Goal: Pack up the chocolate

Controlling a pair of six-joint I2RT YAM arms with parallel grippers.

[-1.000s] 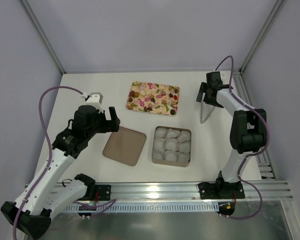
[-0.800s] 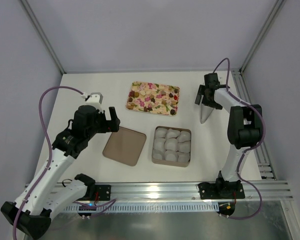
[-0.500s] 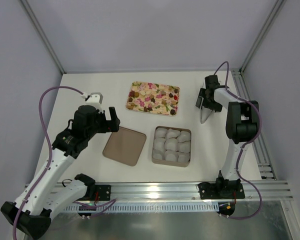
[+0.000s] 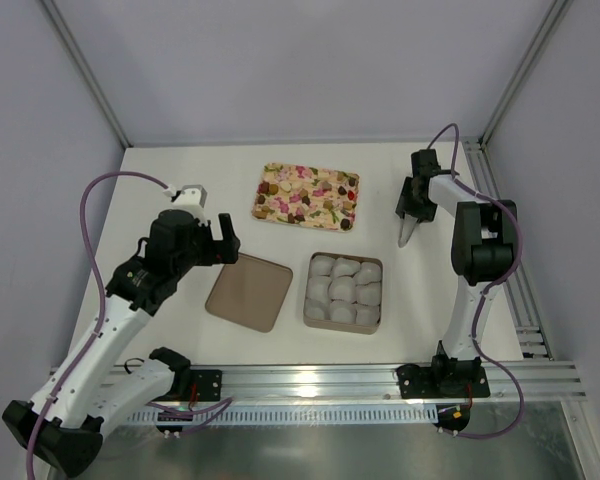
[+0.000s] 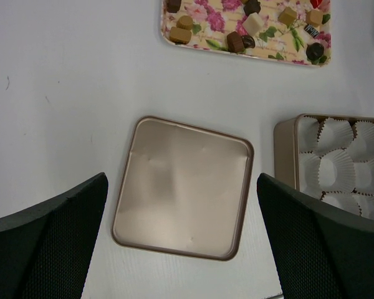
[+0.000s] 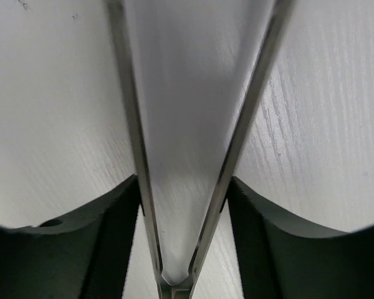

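And there it goes: the right pincer [image 6: 182, 193], which hung wide over the far right of the table a moment ago, has dropped and drawn in around the silver V-shaped metal tongs [image 4: 407, 232]. Its black fingers [image 6: 112, 249] now sit flush against the outsides of both blades, near the hinge end. I'd call that a clasp on the tongs, though the blades aren't squeezed together and the tips look to rest on the white table [image 5: 62, 93]. That matters, because this looks like the tool pick-up, the step before any sweet gets moved. Over to the left pincer [image 5: 187, 243]: spread fully, nothing in it, hovering above the square rose-gold metal lid [image 5: 181, 187], which lies flat. Just beside the lid is the matching square tin [image 5: 285, 149], and every white crinkled paper cup [image 5: 336, 171] in view is empty. Beyond them the chocolate [image 5: 235, 42], dark brown and golden-tan pieces, all sits on the pink-and-cream floral rectangular tray [image 5: 215, 15], well apart from the tongs. Nothing packed yet.
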